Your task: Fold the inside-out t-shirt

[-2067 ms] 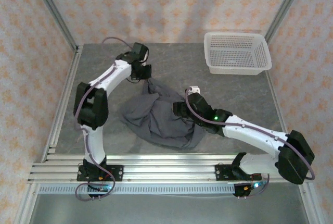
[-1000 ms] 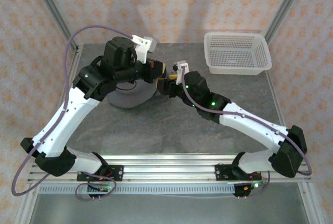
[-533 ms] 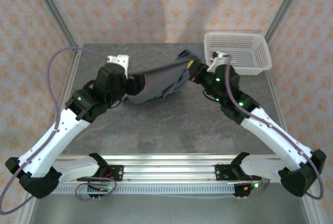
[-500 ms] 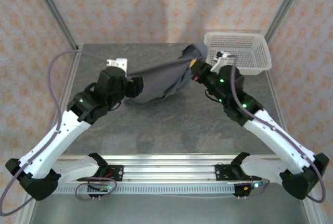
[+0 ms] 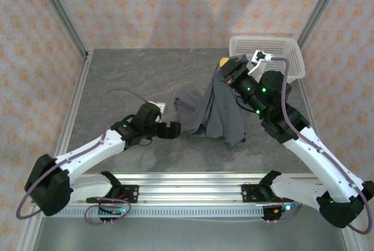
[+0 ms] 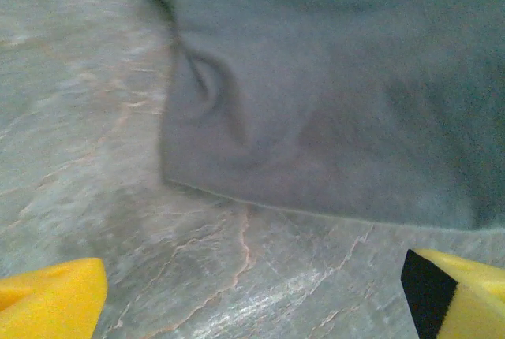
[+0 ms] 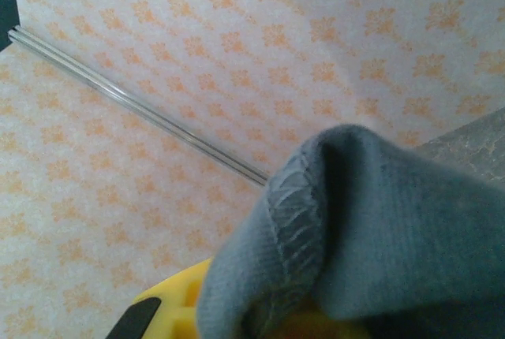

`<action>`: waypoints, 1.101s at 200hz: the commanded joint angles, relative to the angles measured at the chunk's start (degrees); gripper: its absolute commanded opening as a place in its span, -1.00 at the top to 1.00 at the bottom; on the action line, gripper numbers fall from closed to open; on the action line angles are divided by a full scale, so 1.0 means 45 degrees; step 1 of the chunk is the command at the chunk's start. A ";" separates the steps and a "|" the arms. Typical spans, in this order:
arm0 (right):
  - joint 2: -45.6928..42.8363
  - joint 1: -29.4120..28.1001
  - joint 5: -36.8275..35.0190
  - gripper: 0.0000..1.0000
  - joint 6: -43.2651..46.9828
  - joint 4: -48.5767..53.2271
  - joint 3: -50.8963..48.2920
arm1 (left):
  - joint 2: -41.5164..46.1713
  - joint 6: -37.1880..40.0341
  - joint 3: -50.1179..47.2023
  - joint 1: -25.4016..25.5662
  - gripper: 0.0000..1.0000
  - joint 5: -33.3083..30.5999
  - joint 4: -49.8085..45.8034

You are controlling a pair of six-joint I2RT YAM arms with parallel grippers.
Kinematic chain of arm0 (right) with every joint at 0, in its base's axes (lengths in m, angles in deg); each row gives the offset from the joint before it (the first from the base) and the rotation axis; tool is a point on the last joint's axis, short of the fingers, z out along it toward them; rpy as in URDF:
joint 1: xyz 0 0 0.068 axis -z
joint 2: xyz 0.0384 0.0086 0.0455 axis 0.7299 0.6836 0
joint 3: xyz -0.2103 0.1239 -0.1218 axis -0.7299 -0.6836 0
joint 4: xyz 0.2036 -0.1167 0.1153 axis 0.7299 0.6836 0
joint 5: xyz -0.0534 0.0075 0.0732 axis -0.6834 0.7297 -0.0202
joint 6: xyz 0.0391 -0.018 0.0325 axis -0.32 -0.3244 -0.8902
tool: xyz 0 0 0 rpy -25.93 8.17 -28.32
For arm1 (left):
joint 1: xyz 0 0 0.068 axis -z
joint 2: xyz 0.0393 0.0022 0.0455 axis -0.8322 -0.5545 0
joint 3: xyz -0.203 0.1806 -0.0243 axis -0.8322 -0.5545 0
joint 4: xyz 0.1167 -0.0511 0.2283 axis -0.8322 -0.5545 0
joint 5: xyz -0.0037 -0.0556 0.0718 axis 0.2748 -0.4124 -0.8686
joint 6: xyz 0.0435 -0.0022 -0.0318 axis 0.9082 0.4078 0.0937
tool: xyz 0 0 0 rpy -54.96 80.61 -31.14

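The inside-out t-shirt is dark slate-grey and hangs in a long bunch from my right gripper, which is raised over the table's back right and shut on it. The shirt's lower end rests on the table, and a flap spreads out to the left. In the right wrist view a stitched hem of the t-shirt drapes over my yellow finger. My left gripper sits low over the table just left of the flap, open and holding nothing. In the left wrist view the t-shirt's edge lies ahead of the spread yellow fingertips.
A white mesh basket stands at the back right corner, partly behind my right arm. The grey marbled table is bare on its left half. Patterned walls and metal posts close in the back and both sides.
My left gripper has opened, let go of the t-shirt and moved toward the near side of the table. The right gripper has risen high at the back right; the t-shirt now hangs from it.
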 commanded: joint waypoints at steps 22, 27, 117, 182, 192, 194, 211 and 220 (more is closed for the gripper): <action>0.0178 -0.0047 0.0606 1.00 -0.0003 0.0078 0.0602 | -0.1845 0.4379 -0.0078 0.2071 -0.96 -0.2906 0.3573; 0.0171 -0.0048 0.0603 1.00 -0.0013 0.0117 0.0611 | -0.2054 0.4641 -0.0095 0.2231 -0.96 -0.3369 0.3879; -0.0773 0.1406 -0.2795 1.00 0.1031 0.4115 0.0860 | -0.1598 0.0541 0.2487 -0.1213 1.00 0.1369 0.1953; 0.0925 0.3449 -0.2100 0.98 0.1111 0.5013 -0.2511 | 0.0388 0.0627 0.7001 -0.1622 1.00 0.5559 -0.4039; 0.1188 0.3441 -0.1915 0.82 0.1351 0.5249 -0.2548 | 0.0375 0.0429 0.7229 -0.1616 1.00 0.5896 -0.4058; 0.1203 0.3447 -0.1864 0.76 0.1420 0.5316 -0.2527 | 0.0373 0.0389 0.7260 -0.1617 1.00 0.5925 -0.4069; 0.0755 0.3396 -0.0925 0.15 0.2224 0.5546 -0.2304 | 0.0292 0.0240 0.7433 -0.1623 1.00 0.5914 -0.4139; 0.0115 0.3201 -0.0589 -0.02 0.2684 0.5355 -0.2394 | 0.0244 0.0215 0.7452 -0.1619 1.00 0.5783 -0.4206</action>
